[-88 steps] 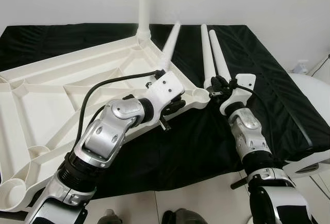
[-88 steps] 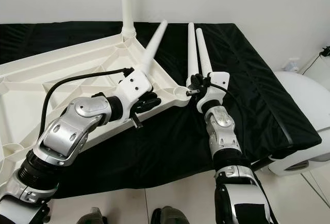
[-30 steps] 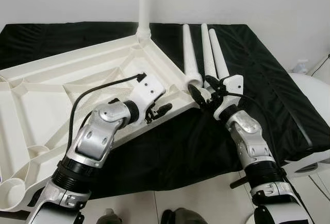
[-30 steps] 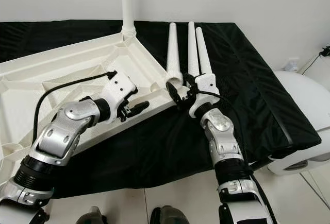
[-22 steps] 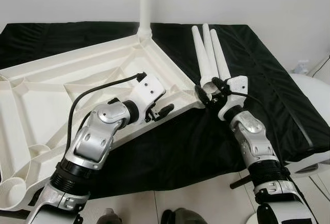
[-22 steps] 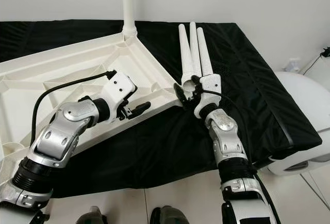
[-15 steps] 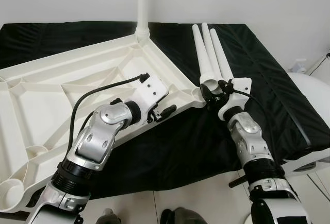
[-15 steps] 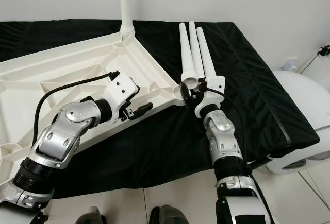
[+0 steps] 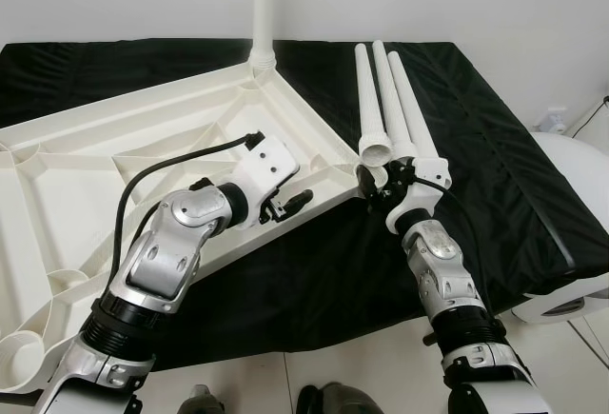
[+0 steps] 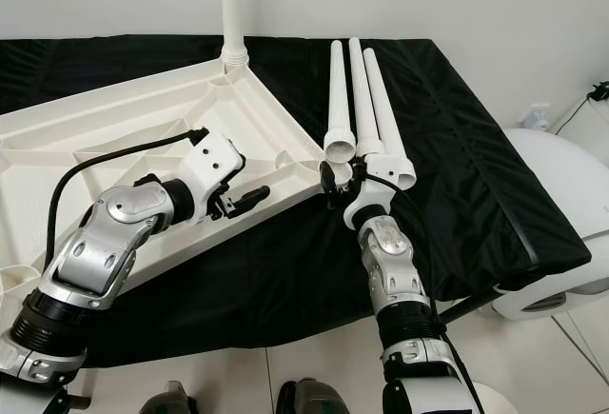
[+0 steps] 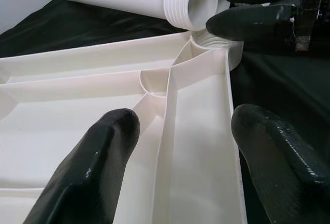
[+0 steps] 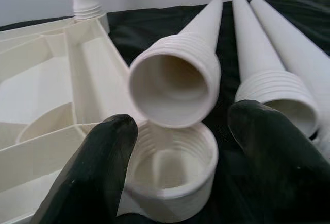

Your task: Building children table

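A white table top [image 9: 143,138] lies upside down on a black cloth. One white leg [image 9: 263,5] stands screwed into its far corner. Three loose legs lie side by side; the leftmost one [image 9: 367,100] has its threaded end [image 12: 175,80] just above the near corner socket [image 12: 170,170]. My right gripper [image 12: 180,157] is open, with a finger on each side of that socket and leg end, touching neither. My left gripper [image 11: 185,141] is open too, its fingers straddling the table top's edge rib [image 11: 198,126] a little left of the socket.
The black cloth [image 9: 495,147] covers a low platform that ends at the right and the front. A white rounded object [image 9: 576,176] stands on the floor beyond its right edge. A white wall runs behind.
The right gripper swung the loose leg rightwards to lie beside the other two, then let it go with its threaded end over the corner socket. The left gripper stayed by the table edge.
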